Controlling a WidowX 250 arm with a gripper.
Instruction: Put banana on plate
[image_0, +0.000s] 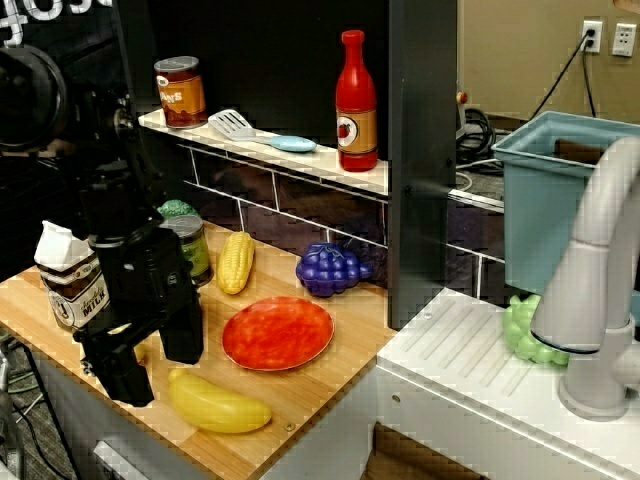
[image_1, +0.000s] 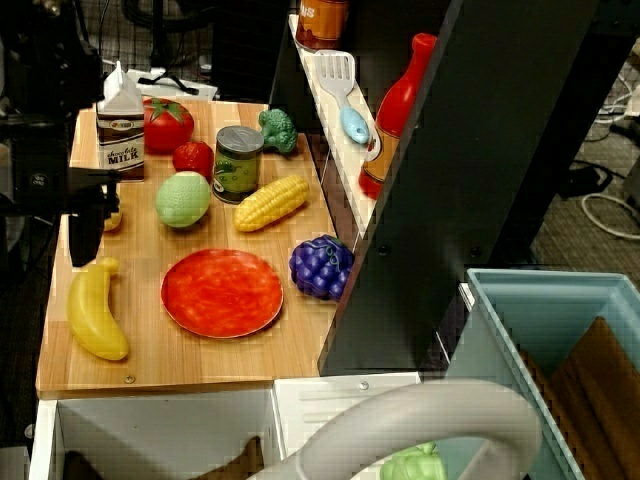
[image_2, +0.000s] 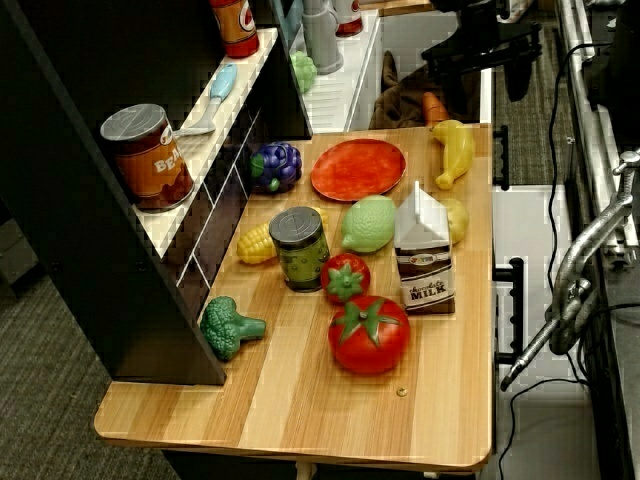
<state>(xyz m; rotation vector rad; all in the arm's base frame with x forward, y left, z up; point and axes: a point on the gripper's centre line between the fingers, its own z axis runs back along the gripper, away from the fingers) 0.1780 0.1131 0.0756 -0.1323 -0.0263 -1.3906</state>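
Note:
The yellow banana (image_0: 218, 402) lies on the wooden counter near its front edge, left of the red-orange plate (image_0: 277, 332) and apart from it. It also shows in the overhead view (image_1: 97, 310) and the side view (image_2: 455, 150). The plate (image_1: 222, 292) is bare. My black gripper (image_0: 160, 372) hangs just behind and left of the banana, over its far end (image_1: 88, 240). Its jaws stand apart with nothing between them. The arm hides part of a small yellow lemon (image_1: 113, 216).
Corn cob (image_0: 235, 262), purple grapes (image_0: 330, 270), green can (image_0: 190, 250) and milk carton (image_0: 65, 285) stand behind the plate. Tomato (image_1: 167, 124), strawberry (image_1: 193, 158), a round green fruit (image_1: 183, 198) and broccoli (image_1: 279, 128) lie further back. A shelf (image_0: 320, 170) holds a can, spatula and red bottle. Sink and faucet (image_0: 600, 260) are at the right.

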